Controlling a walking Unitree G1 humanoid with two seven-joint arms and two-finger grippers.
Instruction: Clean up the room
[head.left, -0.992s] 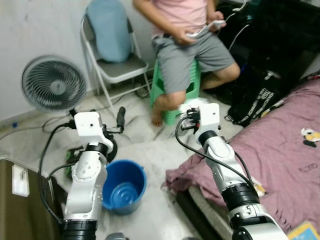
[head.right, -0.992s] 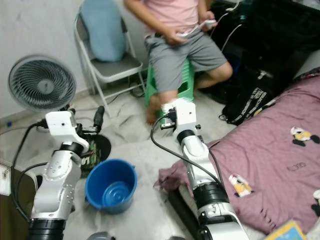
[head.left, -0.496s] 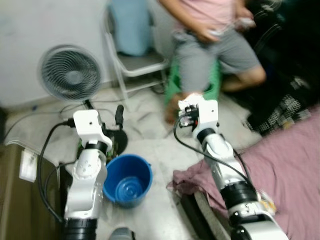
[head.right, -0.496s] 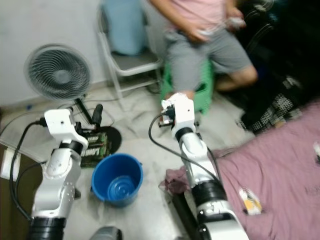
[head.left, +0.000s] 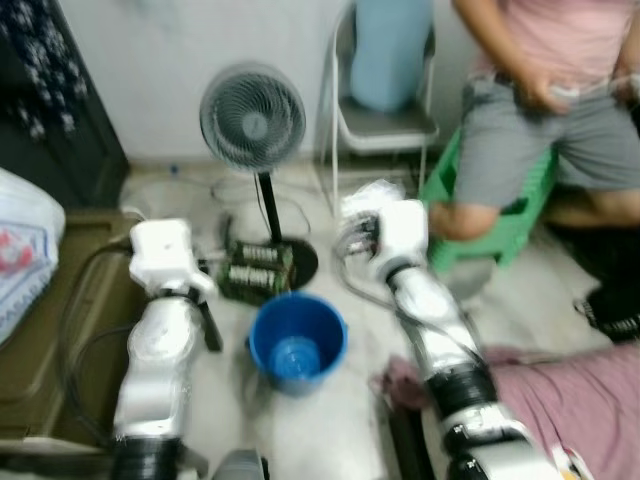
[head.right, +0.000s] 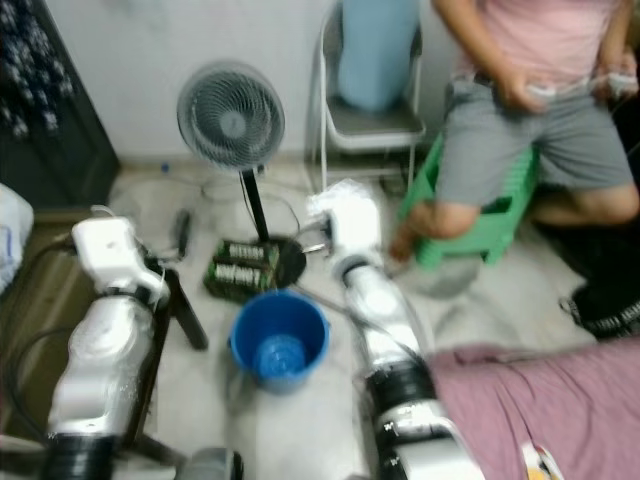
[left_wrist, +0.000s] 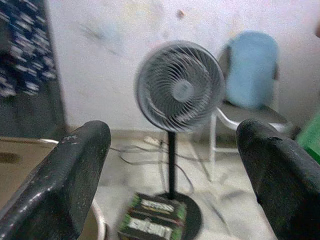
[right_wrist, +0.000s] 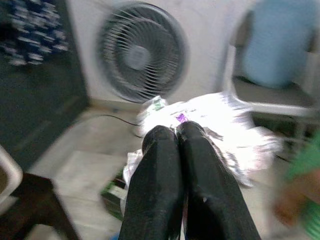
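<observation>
While the right end effector (right_wrist: 177, 137) held its fingers together on a crumpled white plastic wrapper (right_wrist: 220, 125) above and to the right of the blue bucket (head.left: 297, 340) on the floor, the left end effector (left_wrist: 172, 165) stood spread apart, empty, facing the fan (left_wrist: 180, 87).

Pale floor (head.left: 330, 440), blue bucket (head.left: 297, 342), fan (head.left: 253, 120), chair (head.left: 385, 120)

Soft, even indoor light throughout, without hard shadows. Motion blur smears every view, worst in the right wrist view, where glare washes out the crumpled plastic wrapper (right_wrist: 210, 120).
</observation>
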